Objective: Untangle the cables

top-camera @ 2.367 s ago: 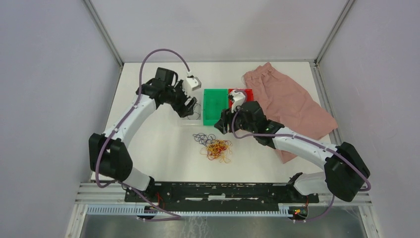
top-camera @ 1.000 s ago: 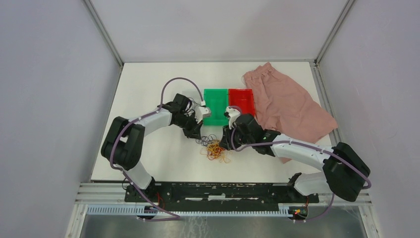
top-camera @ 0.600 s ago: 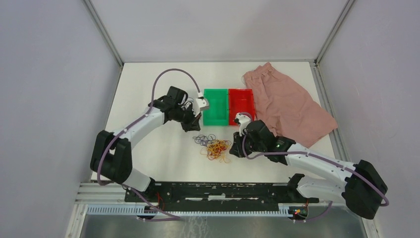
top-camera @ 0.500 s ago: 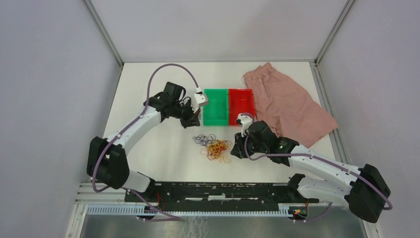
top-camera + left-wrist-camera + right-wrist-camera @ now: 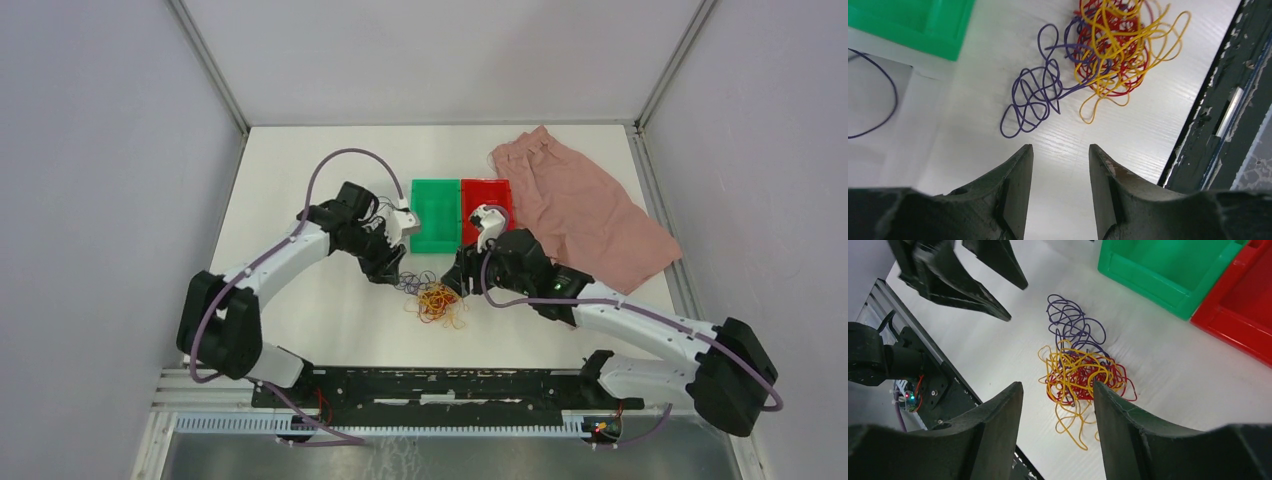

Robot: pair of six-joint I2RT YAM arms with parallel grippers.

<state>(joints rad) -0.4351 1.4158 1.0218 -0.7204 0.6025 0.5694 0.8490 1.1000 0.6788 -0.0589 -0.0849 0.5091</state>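
Observation:
The cables (image 5: 436, 297) lie in one tangle on the white table in front of the bins. Red and orange-yellow strands (image 5: 1080, 375) form a ball, and a dark purple strand (image 5: 1072, 322) curls out toward the bins. My left gripper (image 5: 391, 272) is open and empty just left of the purple curls (image 5: 1034, 96); its own midpoint (image 5: 1059, 146) sits short of them. My right gripper (image 5: 456, 281) is open and empty over the right side of the tangle, jaws spread above the ball (image 5: 1057, 384). The left fingers (image 5: 973, 295) show in the right wrist view.
A green bin (image 5: 432, 215) and a red bin (image 5: 488, 204) stand side by side behind the tangle. A pink cloth (image 5: 585, 210) lies at the back right. A single purple strand (image 5: 885, 102) lies on a pale tray beside the green bin (image 5: 908, 25). A black rail (image 5: 430, 385) runs along the near edge.
My left gripper has come down from beside the green bin to the tangle's left edge. My right gripper has moved toward the near edge, closer over the tangle. The cables have not moved.

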